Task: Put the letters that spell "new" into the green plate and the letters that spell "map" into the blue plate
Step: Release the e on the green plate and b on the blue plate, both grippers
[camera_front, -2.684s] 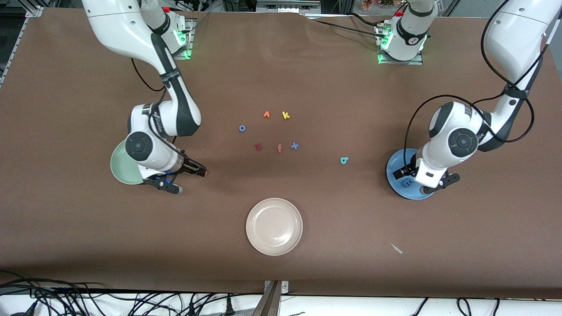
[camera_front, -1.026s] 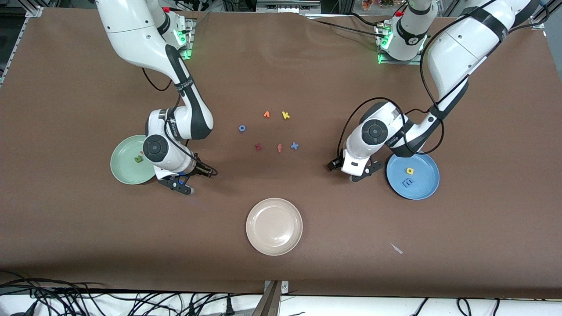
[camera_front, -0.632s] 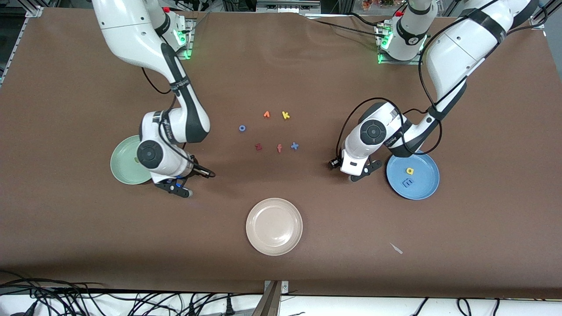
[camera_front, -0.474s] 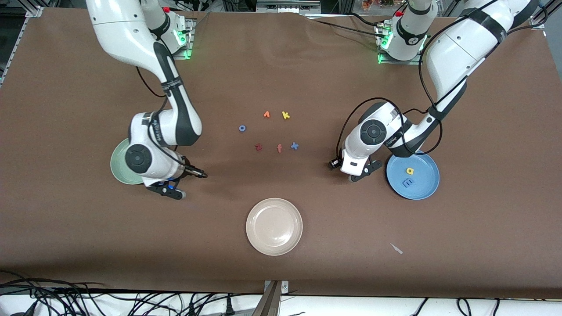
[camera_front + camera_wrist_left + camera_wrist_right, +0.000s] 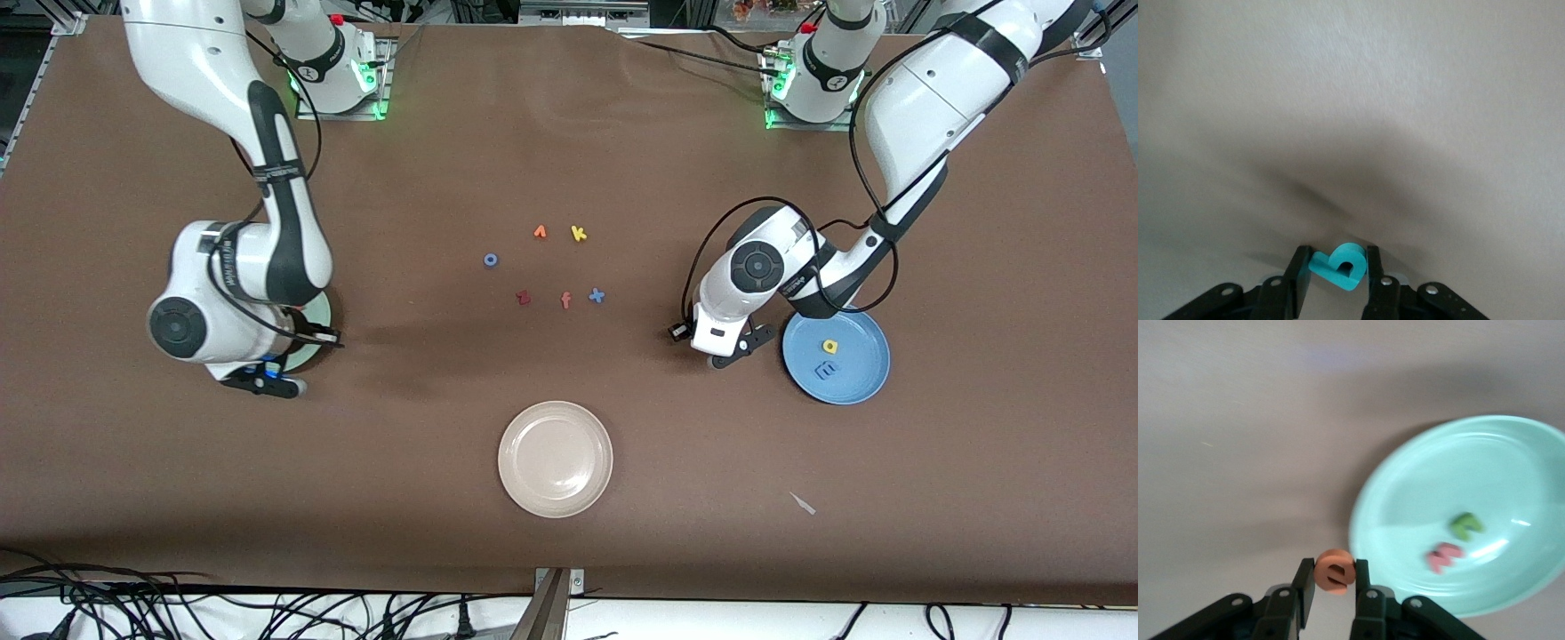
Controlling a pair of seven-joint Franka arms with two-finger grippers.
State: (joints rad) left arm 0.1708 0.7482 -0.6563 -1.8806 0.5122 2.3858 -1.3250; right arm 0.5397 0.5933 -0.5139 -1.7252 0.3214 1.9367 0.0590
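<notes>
Two light, squashy foam letters sat edge-pinched: the left gripper [image 5: 1333,270] clamped the teal p [image 5: 1340,264], the right gripper [image 5: 1333,583] the orange e [image 5: 1334,571].

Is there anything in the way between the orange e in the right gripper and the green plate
Nothing visible. The right gripper holds the orange e just off the rim of the green plate. Inside the plate lie only the green n and pink w, with bare room around them.
</notes>
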